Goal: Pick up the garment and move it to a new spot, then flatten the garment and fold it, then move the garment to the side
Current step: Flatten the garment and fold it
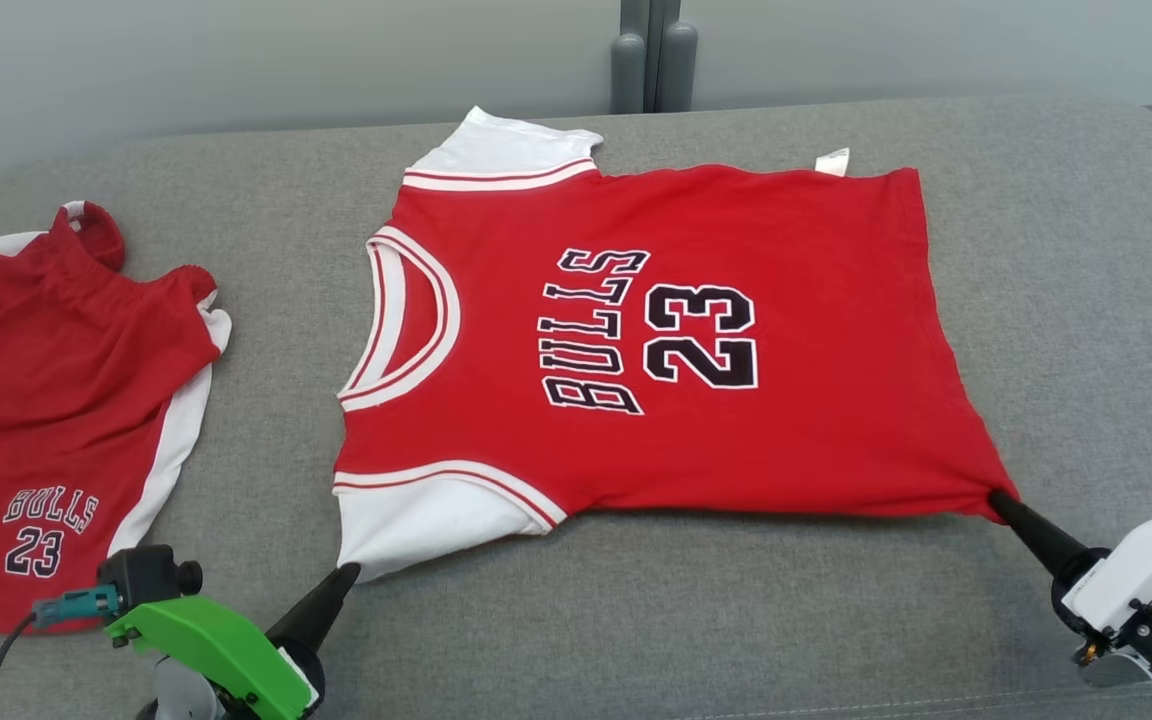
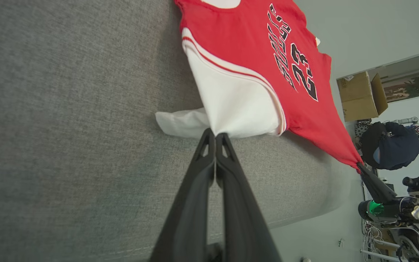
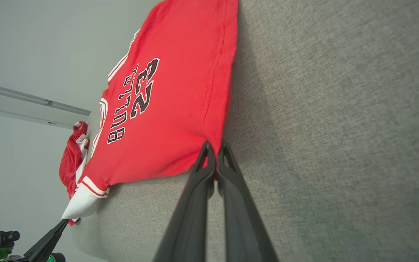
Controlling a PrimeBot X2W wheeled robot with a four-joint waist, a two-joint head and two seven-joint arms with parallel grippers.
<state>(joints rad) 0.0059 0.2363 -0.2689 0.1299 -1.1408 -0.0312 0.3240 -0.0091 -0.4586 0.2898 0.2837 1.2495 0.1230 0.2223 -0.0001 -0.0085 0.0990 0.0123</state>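
The garment (image 1: 656,340) is a red jersey with white sleeves and "BULLS 23" in black, spread flat across the grey cushion, neck to the left. My left gripper (image 1: 348,572) is shut on the tip of its near white sleeve (image 2: 231,105), pinched between the two dark fingers. My right gripper (image 1: 998,498) is shut on the near hem corner of the garment (image 3: 166,109), which is pulled into a taut point. In the left wrist view the left gripper (image 2: 215,134) bites the sleeve edge; in the right wrist view the right gripper (image 3: 215,145) holds the red corner.
Red shorts (image 1: 46,420) with white side stripes and the same print lie crumpled at the cushion's left end. The grey cushion (image 1: 1086,300) has bare room to the right and along its near edge. A cardboard box (image 2: 360,96) and a seated person (image 2: 391,145) are off beyond the cushion.
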